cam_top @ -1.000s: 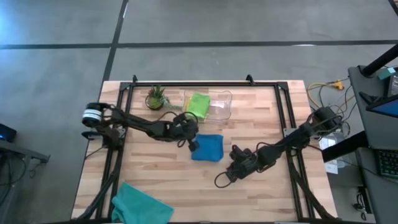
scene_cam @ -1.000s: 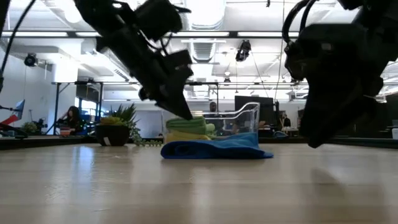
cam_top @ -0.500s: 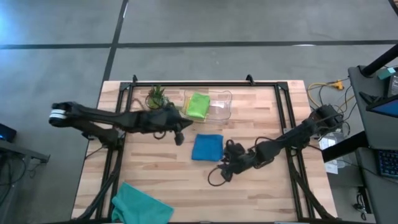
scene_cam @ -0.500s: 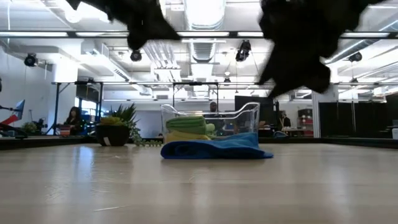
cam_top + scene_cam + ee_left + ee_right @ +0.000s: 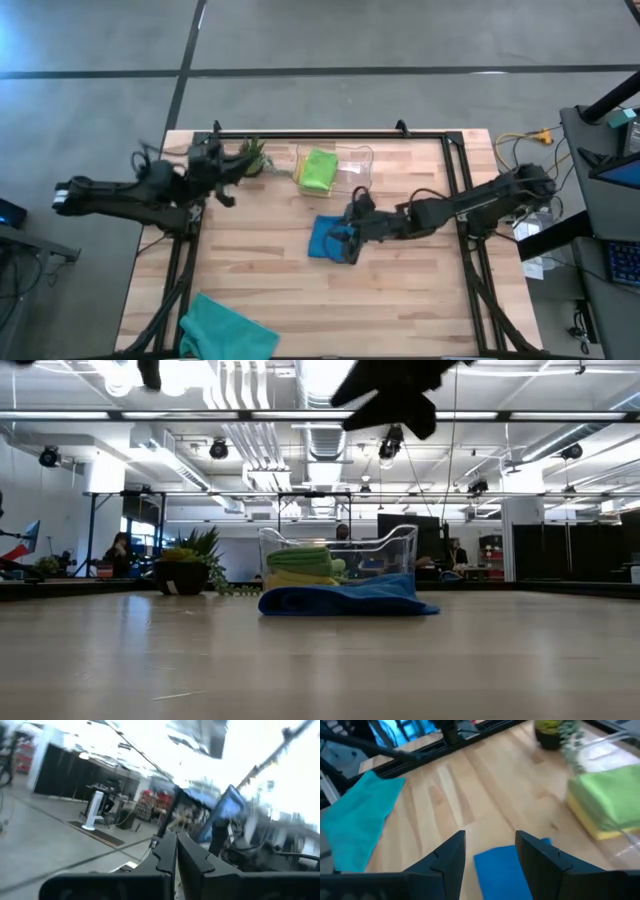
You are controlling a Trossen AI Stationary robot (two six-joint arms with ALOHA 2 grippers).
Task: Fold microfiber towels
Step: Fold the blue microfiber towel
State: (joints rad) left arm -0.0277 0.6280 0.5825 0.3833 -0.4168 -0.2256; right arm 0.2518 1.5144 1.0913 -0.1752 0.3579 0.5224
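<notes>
A folded blue towel (image 5: 322, 238) lies flat at the table's middle, also in the low view (image 5: 345, 600). Lime green towel (image 5: 607, 795) rests on a yellow towel (image 5: 592, 824) inside the clear bin (image 5: 352, 170). A teal towel (image 5: 225, 328) lies spread at the near left corner. My right gripper (image 5: 489, 839) hangs open above the blue towel's right part, nothing between its fingers. My left gripper (image 5: 175, 851) is shut and empty, raised near the far left, pointing slightly upward.
A small potted plant (image 5: 250, 156) stands at the far left beside the bin. Black frame rails (image 5: 330, 134) run along the table's far edge and sides. Bare wood (image 5: 420, 300) lies at the near right.
My left gripper has drawn back from the blue towel toward the table's left edge, risen and tipped upward, staying shut. My right gripper has risen and gone toward the far left, now over the blue towel, staying open. The towels have kept their places.
</notes>
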